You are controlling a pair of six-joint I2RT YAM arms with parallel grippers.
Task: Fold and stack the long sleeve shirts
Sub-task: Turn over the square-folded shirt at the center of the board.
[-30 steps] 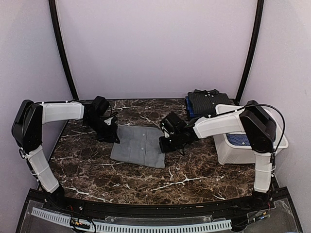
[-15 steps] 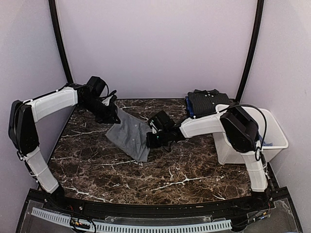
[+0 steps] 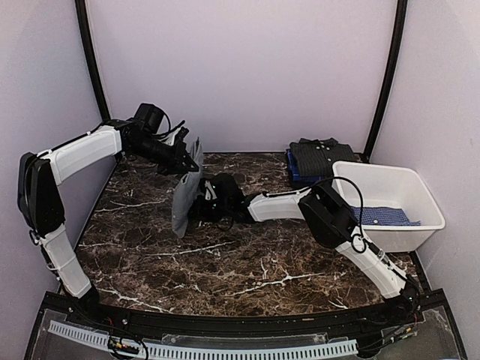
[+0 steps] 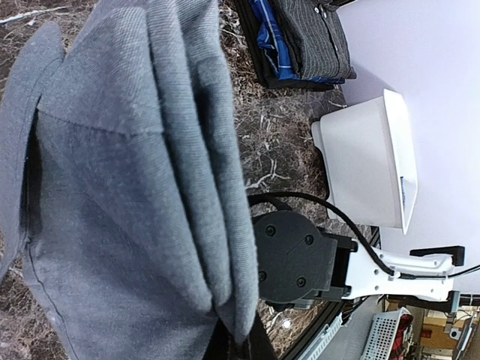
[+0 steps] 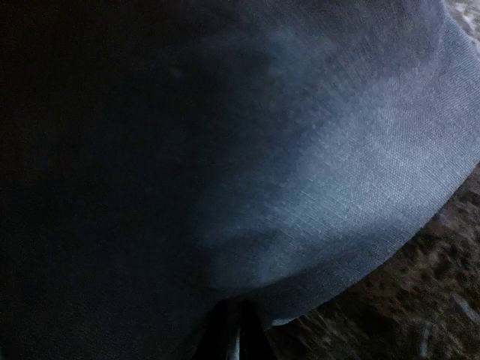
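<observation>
The folded grey shirt [image 3: 184,196] hangs upright off the table, held between both grippers at the back left of centre. My left gripper [image 3: 190,162] is shut on its top edge; in the left wrist view the grey folds [image 4: 135,187] fill the left half of the frame. My right gripper [image 3: 204,204] is shut on the shirt's lower right edge; its view shows mostly grey cloth [image 5: 315,150] close up. A folded dark striped shirt on a blue one [image 3: 319,157] lies stacked at the back right. A blue dotted shirt [image 3: 384,216] lies in the white tub [image 3: 420,225].
The white tub stands at the right edge of the marble table [image 3: 247,262]. The stack and tub also show in the left wrist view [image 4: 300,37]. Black frame posts [image 3: 94,82] rise at both back corners.
The left gripper lifted the grey shirt from lying flat on the table and the right one drew its lower edge left. It now hangs upright. The right arm has stretched far to the left.
</observation>
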